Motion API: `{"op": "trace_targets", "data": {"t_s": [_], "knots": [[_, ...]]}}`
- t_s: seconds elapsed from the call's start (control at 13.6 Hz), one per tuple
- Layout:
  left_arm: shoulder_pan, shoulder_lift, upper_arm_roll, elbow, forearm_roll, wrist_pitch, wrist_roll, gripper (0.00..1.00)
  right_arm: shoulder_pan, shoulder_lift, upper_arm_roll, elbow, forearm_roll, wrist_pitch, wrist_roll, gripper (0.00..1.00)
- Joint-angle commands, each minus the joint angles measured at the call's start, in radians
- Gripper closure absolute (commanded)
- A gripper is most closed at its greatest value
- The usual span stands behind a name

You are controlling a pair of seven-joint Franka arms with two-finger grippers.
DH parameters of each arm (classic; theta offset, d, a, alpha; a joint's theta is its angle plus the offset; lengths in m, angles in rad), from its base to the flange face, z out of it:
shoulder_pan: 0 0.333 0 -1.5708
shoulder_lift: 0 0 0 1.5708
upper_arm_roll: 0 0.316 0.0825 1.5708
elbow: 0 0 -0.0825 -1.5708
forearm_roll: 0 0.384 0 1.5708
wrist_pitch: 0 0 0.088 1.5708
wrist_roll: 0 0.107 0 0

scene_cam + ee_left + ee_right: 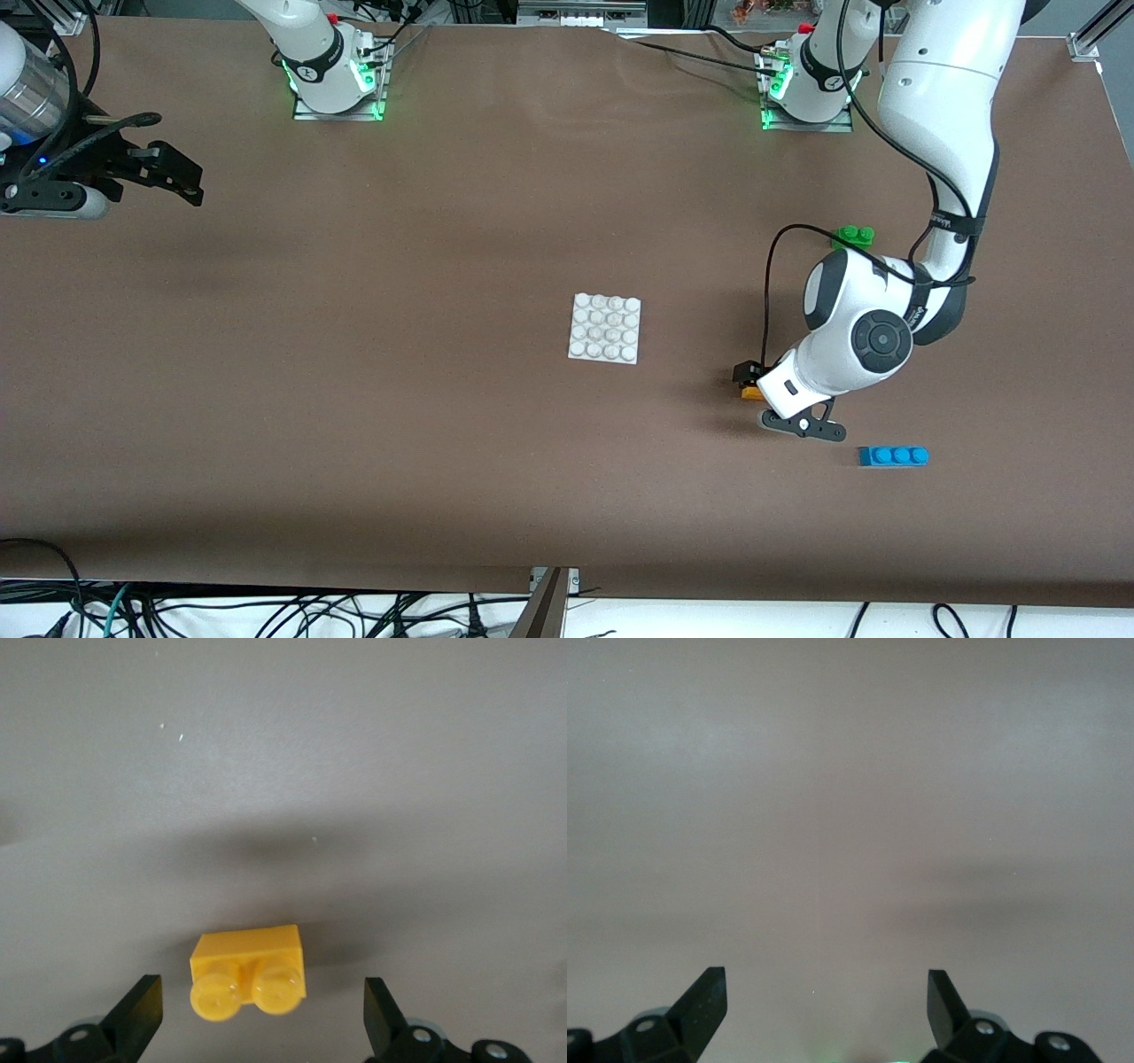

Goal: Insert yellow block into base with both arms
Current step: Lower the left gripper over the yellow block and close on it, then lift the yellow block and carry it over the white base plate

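- While the left gripper hangs low over the yellow block, its fingers stand spread wide, one on each side of the brick with clear gaps, touching nothing.
- Yellow block lies on the tabletop toward the left arm's end, studs up as far as the wrist view shows; only a sliver of it shows from the front, tucked under the wrist.
- Base sits mid-tabletop, well apart from the block, studs bare.
- Blue brick lies nearer the front camera than the block; green brick lies farther. Both clear of the grasp.
- Right gripper waits up over the right arm's end of the tabletop, fingers spread, holding nothing.
- Step in hand, by my reading: the pick.
- Doing it well: the block looks slightly off-centre between the fingers, so centre first or it will slide on closing.
- Come down until the pads meet the brick's side walls below the studs, then close squarely on the short ends.
- Lift straight, keep the brick level for a clean press onto the base studs.
- Right arm could likely steady the base during insertion.
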Motion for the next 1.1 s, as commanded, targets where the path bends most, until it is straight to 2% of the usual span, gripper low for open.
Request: {"op": "trace_targets", "data": {"t_s": [0.0, 0.51, 0.59, 0.74, 0.81, 0.88, 0.96, 1.03], "knots": [[-0.002, 0.019, 0.006, -0.036, 0.035, 0.083, -0.010, 0.00, -0.002, 0.005, 0.005, 0.025, 0.001, -0.020, -0.008, 0.00], [-0.006, 0.054, 0.009, -0.065, 0.035, 0.118, -0.012, 0.00, -0.002, 0.005, 0.006, 0.025, 0.001, -0.020, -0.006, 0.00], [-0.007, 0.054, 0.009, -0.064, 0.037, 0.118, -0.012, 0.05, -0.002, 0.005, 0.006, 0.025, 0.001, -0.020, -0.006, 0.00], [-0.009, 0.050, 0.009, -0.061, 0.035, 0.117, -0.015, 0.59, -0.002, 0.005, 0.006, 0.025, 0.001, -0.020, -0.006, 0.00], [-0.009, 0.045, 0.009, -0.056, 0.035, 0.114, -0.026, 0.71, 0.000, 0.005, 0.008, 0.025, 0.002, -0.020, -0.005, 0.00], [-0.007, 0.039, 0.009, -0.053, 0.035, 0.106, -0.035, 0.74, 0.000, 0.005, 0.008, 0.025, 0.002, -0.020, -0.005, 0.00], [-0.007, 0.017, 0.009, -0.051, 0.035, 0.101, -0.033, 0.84, 0.000, 0.005, 0.009, 0.025, 0.002, -0.022, -0.005, 0.00], [-0.006, -0.004, 0.009, -0.050, 0.035, 0.077, -0.036, 0.86, 0.000, 0.005, 0.009, 0.025, 0.002, -0.020, -0.005, 0.00]]}}
